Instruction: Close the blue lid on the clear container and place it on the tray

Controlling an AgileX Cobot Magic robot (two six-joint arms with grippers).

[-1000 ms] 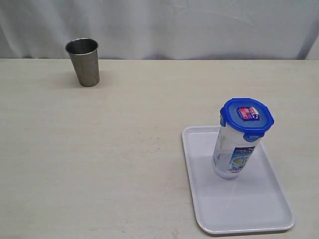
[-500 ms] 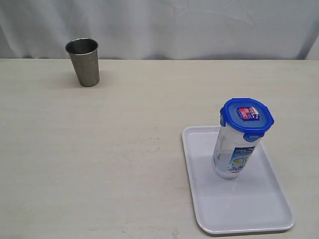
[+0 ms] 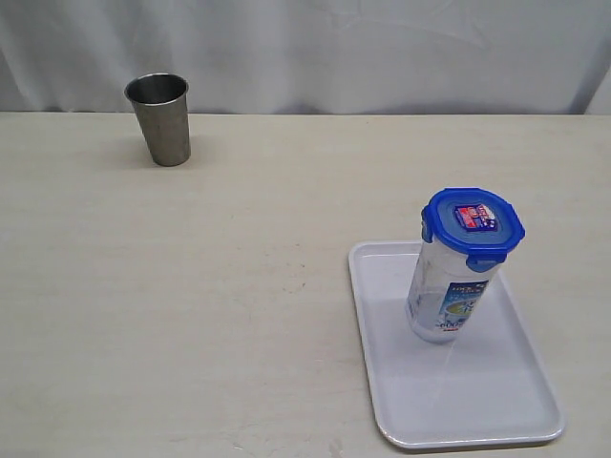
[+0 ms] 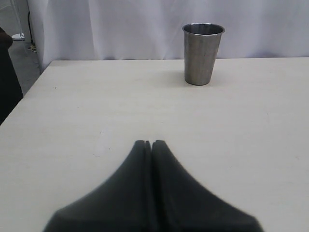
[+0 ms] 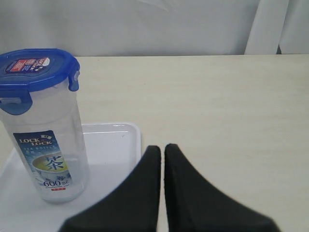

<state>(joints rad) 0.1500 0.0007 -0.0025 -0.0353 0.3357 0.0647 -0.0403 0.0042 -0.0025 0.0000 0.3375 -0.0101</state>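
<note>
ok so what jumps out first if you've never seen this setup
The bright blue lid catches the eye first, sitting on the tall clear container, which stands upright on the white tray at the lower right of the exterior view. Next is the lone steel cup at the upper left of the table.
</note>
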